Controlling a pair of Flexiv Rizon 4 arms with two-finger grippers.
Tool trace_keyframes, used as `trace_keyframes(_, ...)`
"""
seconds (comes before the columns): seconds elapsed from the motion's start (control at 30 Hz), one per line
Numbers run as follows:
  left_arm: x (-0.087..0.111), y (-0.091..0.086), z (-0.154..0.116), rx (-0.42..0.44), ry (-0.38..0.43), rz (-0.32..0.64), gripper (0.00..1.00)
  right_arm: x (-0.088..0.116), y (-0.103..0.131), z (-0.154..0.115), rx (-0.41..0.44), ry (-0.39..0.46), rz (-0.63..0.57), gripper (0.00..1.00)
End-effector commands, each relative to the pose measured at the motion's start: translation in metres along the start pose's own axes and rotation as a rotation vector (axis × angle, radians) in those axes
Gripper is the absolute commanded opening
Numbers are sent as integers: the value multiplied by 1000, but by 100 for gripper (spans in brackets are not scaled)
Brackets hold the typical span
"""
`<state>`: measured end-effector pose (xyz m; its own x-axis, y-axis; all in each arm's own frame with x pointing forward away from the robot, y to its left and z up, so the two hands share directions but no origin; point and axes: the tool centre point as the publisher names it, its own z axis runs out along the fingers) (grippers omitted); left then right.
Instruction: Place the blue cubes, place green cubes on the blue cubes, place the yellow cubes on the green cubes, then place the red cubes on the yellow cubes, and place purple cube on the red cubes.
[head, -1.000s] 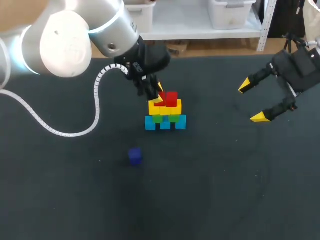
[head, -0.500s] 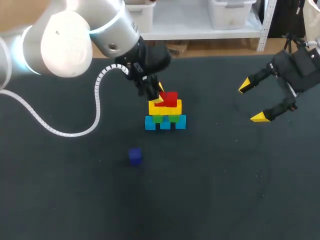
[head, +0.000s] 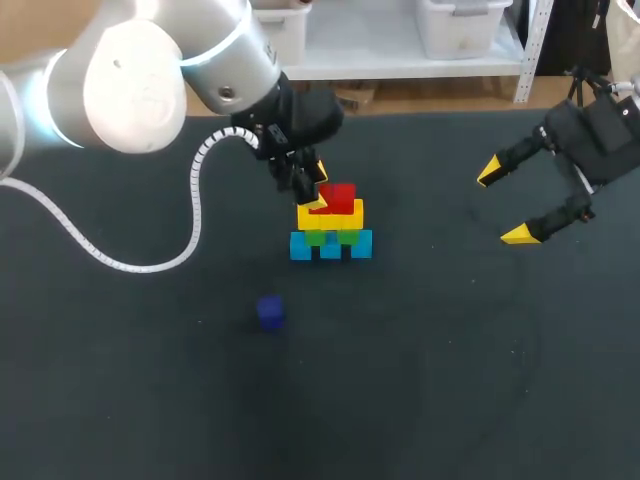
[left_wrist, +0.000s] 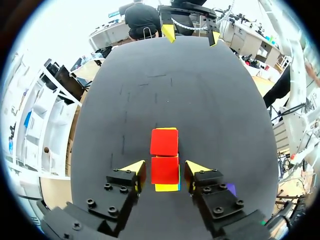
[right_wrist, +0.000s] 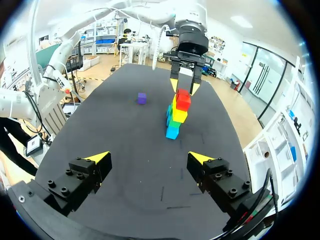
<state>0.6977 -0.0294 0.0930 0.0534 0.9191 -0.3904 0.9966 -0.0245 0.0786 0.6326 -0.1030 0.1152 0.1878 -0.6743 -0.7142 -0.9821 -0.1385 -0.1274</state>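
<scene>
Nearest: purple cube (head: 270, 312) alone on the table (head: 450, 380), well apart from the stack (head: 330, 222); same spot as 1.0 s ago. Beyond it, stack layers from the bottom up: blue cubes (head: 331, 247) in a row, green cubes (head: 316, 238) on them, yellow cubes (head: 330, 214) above, two red cubes (head: 340, 197) on top. No layer reads differently from the earlier frames. At the stack's top, left gripper (left_wrist: 165, 168): fingers (left_wrist: 134, 168) spread either side of the nearer red cube, with a thin gap on each side in the left wrist view, so not pinching it. Its position differs from 1.0 s ago by a hair at most. To the right, right gripper (head: 504, 203) hangs over the table well apart from the stack, fingers wide apart; no shift seen between frames
</scene>
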Motion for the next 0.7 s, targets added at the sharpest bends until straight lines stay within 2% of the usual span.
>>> trace_keyframes(0.03, -1, 2, -3, -2, 0, 0, 65, 0, 0, 0, 0, -2, -1, 100)
trace_keyframes(0.23, -1, 2, -20, -41, -18, -5, 100, 0, 0, 0, 0, -2, -1, 100)
trace_keyframes(0.47, 5, -7, -43, -87, -27, -6, 100, 0, 0, 0, 0, -2, -1, 100)
trace_keyframes(0.7, 25, -25, -56, -123, -31, -68, 100, 0, 0, 0, 0, -2, -1, 100)
